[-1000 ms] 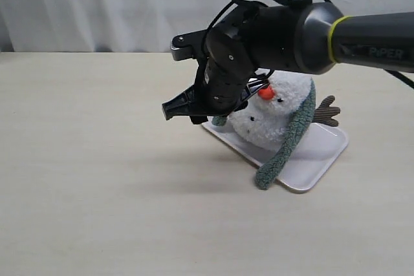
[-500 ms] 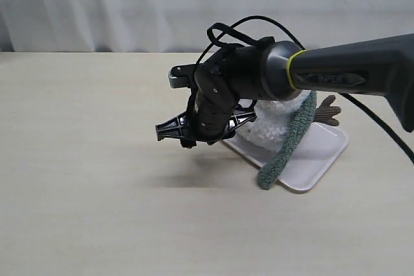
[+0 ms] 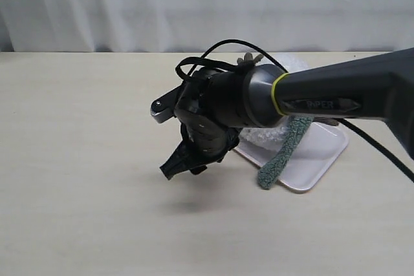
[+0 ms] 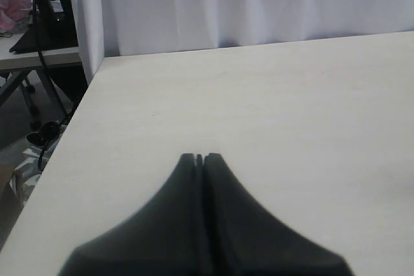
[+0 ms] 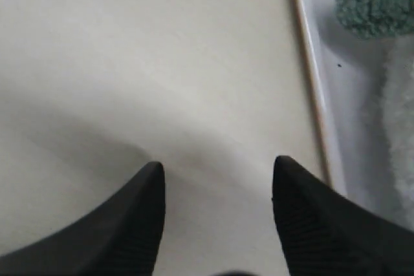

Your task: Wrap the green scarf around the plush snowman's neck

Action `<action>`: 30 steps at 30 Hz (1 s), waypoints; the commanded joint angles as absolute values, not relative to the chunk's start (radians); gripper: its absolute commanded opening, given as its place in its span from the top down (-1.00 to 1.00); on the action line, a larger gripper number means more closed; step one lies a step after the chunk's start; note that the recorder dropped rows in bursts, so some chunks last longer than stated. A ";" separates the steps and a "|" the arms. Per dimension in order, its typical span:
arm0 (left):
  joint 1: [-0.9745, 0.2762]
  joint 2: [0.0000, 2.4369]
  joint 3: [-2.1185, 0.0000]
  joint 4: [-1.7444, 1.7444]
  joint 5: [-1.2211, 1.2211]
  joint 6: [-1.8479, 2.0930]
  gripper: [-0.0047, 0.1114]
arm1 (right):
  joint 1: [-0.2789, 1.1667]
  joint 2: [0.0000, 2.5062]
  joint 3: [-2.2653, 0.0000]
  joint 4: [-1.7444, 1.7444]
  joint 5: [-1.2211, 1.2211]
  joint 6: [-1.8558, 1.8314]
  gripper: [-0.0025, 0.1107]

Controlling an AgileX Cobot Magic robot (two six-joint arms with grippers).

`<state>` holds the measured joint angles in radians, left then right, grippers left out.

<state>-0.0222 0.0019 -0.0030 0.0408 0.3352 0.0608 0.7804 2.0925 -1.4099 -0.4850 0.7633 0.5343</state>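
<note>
The right gripper [image 5: 217,166] hangs open and empty over the table [image 3: 84,159]. In the exterior view, at its three o'clock, the plush snowman [image 3: 259,139] sits on a white tray [image 3: 320,150], mostly hidden behind the arm. The green scarf [image 3: 283,154] drapes down its side. The left gripper [image 4: 199,158] is closed on nothing.

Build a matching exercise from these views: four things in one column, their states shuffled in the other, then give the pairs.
Things:
1. green scarf
2. tray
3. left end effector
4. right end effector

States:
A. open, over the table beside the tray's edge
B. shut, over bare table
C. white, lying flat on the table
D. fuzzy, one end drooping over the tray's rim

Pairs: 1-D, 2-C, 3-B, 4-A
</note>
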 commanded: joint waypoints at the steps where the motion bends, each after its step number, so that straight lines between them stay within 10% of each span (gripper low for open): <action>1: -0.018 0.000 0.000 0.041 0.323 0.063 0.92 | 0.752 2.101 -1.406 -0.509 0.780 0.481 0.10; 30: -0.018 0.000 0.000 0.041 0.323 0.063 0.92 | 0.756 2.238 -1.402 -0.746 0.861 0.464 0.54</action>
<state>-0.0222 0.0019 -0.0030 0.0408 0.3352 0.0608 0.7588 2.2133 -1.4081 -0.7790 0.8724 0.4685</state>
